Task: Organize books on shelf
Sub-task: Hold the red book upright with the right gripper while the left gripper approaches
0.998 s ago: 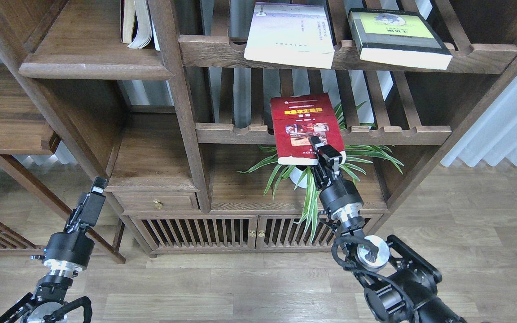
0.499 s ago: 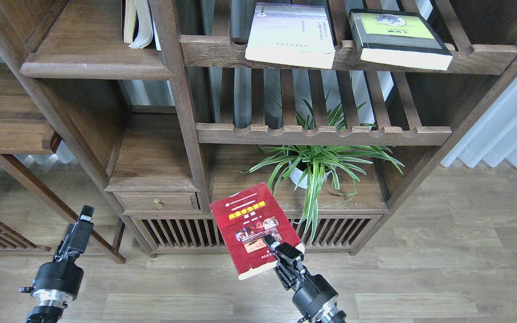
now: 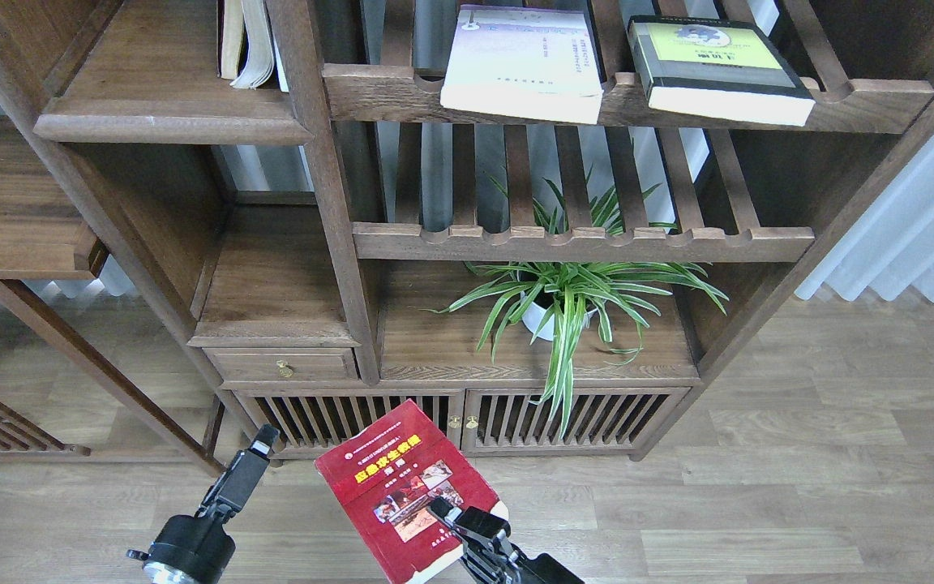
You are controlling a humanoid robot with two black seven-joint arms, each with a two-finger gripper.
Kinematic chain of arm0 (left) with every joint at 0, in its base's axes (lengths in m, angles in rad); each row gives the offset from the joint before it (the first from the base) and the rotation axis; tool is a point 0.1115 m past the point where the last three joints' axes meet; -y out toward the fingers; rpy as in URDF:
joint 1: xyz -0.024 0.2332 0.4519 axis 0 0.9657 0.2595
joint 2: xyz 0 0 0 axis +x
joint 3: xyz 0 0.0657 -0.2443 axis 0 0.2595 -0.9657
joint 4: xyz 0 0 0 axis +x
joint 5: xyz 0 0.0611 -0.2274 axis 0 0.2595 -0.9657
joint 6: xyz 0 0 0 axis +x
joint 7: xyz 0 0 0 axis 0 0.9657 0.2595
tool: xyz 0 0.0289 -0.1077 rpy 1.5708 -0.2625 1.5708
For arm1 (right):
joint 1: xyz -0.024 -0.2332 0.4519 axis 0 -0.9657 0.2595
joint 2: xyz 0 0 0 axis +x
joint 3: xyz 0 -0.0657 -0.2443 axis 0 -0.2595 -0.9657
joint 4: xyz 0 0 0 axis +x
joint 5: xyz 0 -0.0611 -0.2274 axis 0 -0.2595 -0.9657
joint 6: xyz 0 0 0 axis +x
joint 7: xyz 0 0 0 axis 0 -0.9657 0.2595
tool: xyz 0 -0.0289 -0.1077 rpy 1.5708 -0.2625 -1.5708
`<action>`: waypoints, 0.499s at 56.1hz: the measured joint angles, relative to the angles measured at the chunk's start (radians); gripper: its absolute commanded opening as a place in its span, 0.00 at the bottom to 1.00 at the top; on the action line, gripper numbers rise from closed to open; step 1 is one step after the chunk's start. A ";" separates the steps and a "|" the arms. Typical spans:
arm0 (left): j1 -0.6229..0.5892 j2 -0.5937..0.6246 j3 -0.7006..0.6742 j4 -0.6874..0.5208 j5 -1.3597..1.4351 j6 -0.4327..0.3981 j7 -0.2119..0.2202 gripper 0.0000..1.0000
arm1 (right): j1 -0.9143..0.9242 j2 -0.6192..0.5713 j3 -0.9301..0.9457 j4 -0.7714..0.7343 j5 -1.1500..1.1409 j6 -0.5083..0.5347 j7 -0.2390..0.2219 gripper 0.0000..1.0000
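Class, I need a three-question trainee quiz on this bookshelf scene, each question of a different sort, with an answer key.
1. True or false: the right gripper holds the red book.
2. Multiple choice: the lavender-white book lies on A) the floor B) the top slatted rack C) the drawer.
3. Fill in: under the lower slatted rack stands a potted ____.

Key: 1 true. 2 B. 3 plant.
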 measured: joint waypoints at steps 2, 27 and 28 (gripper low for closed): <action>-0.002 0.001 -0.025 0.009 -0.005 0.000 0.000 1.00 | 0.002 0.000 0.002 -0.001 0.000 0.000 0.000 0.08; -0.156 0.083 -0.080 0.106 0.001 0.000 0.000 1.00 | 0.018 0.000 0.033 -0.007 0.009 0.000 0.003 0.08; -0.162 0.085 -0.075 0.106 0.001 0.000 0.000 1.00 | 0.017 0.000 0.033 -0.007 0.009 0.000 0.003 0.08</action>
